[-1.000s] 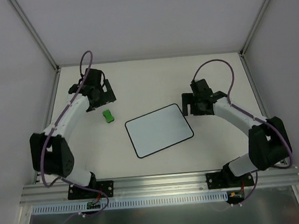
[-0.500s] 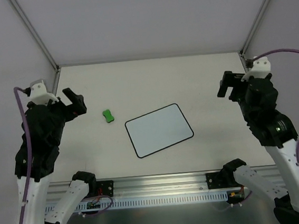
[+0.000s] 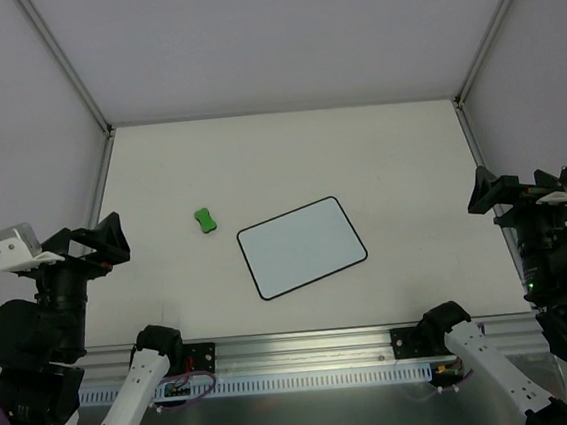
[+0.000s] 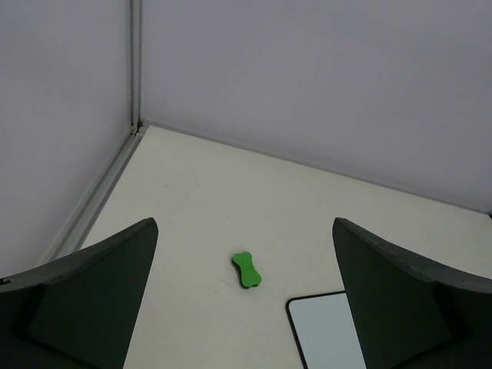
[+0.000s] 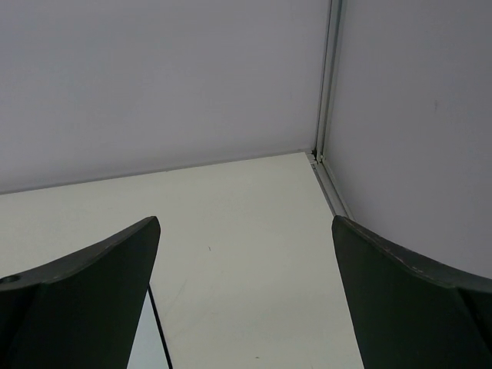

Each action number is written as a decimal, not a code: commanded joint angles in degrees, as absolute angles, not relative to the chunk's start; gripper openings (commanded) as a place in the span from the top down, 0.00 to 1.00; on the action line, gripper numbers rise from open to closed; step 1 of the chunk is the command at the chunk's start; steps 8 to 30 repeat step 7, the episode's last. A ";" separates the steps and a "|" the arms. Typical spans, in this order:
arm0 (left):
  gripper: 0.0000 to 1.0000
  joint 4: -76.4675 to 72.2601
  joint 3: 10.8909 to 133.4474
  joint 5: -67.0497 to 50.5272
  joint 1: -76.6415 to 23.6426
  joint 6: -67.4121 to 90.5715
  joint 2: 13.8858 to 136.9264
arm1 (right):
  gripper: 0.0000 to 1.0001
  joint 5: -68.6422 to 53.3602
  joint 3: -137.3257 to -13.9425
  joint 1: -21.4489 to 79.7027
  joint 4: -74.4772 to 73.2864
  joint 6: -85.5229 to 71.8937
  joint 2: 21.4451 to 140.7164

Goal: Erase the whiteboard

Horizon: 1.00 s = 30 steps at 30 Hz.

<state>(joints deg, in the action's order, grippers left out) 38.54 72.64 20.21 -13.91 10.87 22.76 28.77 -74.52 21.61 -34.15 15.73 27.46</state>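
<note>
The whiteboard (image 3: 302, 247) lies flat and slightly turned at the table's middle, and its white face shows no marks. A small green bone-shaped eraser (image 3: 205, 219) rests on the table just left of its far left corner. My left gripper (image 3: 103, 245) is raised at the near left, open and empty. In its wrist view the eraser (image 4: 247, 270) lies far below between the fingers, with the whiteboard's corner (image 4: 327, 338) at the lower right. My right gripper (image 3: 493, 194) hangs open and empty at the near right, and its wrist view catches a sliver of the whiteboard (image 5: 150, 354).
Grey walls close in the table on three sides, with metal posts (image 3: 66, 65) in the back corners. An aluminium rail (image 3: 307, 349) with the arm bases runs along the near edge. Bare table (image 3: 288, 152) spreads behind the whiteboard.
Both arms have drawn back from the eraser and the whiteboard's right corner to the near sides and risen high. The eraser and whiteboard have not moved.
</note>
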 commanded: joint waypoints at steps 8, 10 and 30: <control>0.01 38.06 74.36 21.80 -14.15 9.23 22.06 | 0.01 28.04 -74.71 21.45 -34.10 17.93 27.95; 0.01 38.06 74.36 21.80 -14.15 9.23 22.06 | 0.01 28.04 -74.71 21.45 -34.10 17.93 27.95; 0.01 38.06 74.36 21.80 -14.15 9.23 22.06 | 0.01 28.04 -74.71 21.45 -34.10 17.93 27.95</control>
